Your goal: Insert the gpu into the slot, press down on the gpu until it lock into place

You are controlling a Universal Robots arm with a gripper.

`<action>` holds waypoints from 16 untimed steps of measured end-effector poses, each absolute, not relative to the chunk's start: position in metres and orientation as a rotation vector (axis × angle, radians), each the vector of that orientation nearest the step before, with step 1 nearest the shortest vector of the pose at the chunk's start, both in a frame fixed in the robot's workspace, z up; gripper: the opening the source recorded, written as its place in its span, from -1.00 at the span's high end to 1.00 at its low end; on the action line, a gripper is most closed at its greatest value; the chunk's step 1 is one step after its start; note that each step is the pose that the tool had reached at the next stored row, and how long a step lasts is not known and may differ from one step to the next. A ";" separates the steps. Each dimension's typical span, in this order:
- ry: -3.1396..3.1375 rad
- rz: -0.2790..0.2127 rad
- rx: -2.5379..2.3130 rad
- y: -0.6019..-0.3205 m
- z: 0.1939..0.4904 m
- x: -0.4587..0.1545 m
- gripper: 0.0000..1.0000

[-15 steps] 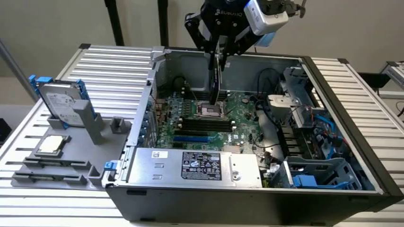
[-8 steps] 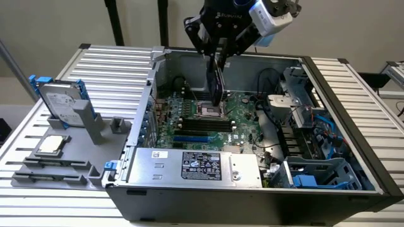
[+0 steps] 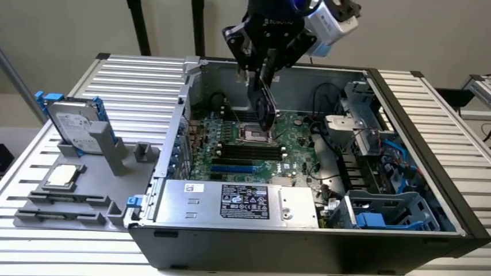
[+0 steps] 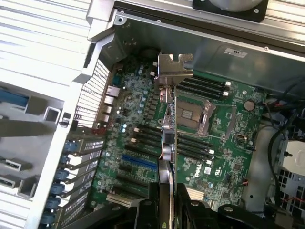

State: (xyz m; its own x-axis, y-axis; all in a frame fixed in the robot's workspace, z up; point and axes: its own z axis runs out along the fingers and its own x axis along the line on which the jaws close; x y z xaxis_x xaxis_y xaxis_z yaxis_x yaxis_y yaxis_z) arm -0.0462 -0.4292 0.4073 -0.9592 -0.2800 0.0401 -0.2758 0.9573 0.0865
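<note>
My gripper (image 3: 263,73) hangs over the open computer case (image 3: 360,75), shut on the gpu (image 3: 266,112). The card hangs edge-on and upright, in the air above the middle of the green motherboard (image 3: 295,129). In the wrist view the gripper (image 4: 167,206) clamps the card's thin edge, the gpu (image 4: 167,143) runs away from the fingers, and its silver end bracket (image 4: 172,67) is at the far end. The bright-blue slot (image 3: 232,169) lies on the board towards the exterior view's left of the card, nearer the power supply. In the wrist view the slot (image 4: 138,162) sits beside the card, not under it.
Black memory slots (image 3: 249,152) and the CPU socket (image 4: 190,114) lie under the card. A silver power supply (image 3: 238,201) fills the case's near side, and cables and a blue drive cage (image 3: 383,213) its right. A hard drive (image 3: 77,123) and a CPU (image 3: 63,175) rest on a grey fixture outside.
</note>
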 end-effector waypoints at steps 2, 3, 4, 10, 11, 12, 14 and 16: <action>-3.046 -0.122 0.491 -0.429 0.406 -0.046 0.47; -3.041 -0.121 0.518 -0.429 0.406 -0.046 0.47; -3.036 -0.121 0.544 -0.429 0.405 -0.046 0.47; -2.998 -0.116 0.708 -0.429 0.402 -0.046 0.47; -2.991 -0.115 0.735 -0.429 0.401 -0.046 0.47; -2.983 -0.114 0.762 -0.429 0.400 -0.046 0.47; -2.967 -0.112 0.817 -0.429 0.399 -0.046 0.47; -2.951 -0.110 0.870 -0.429 0.398 -0.046 0.47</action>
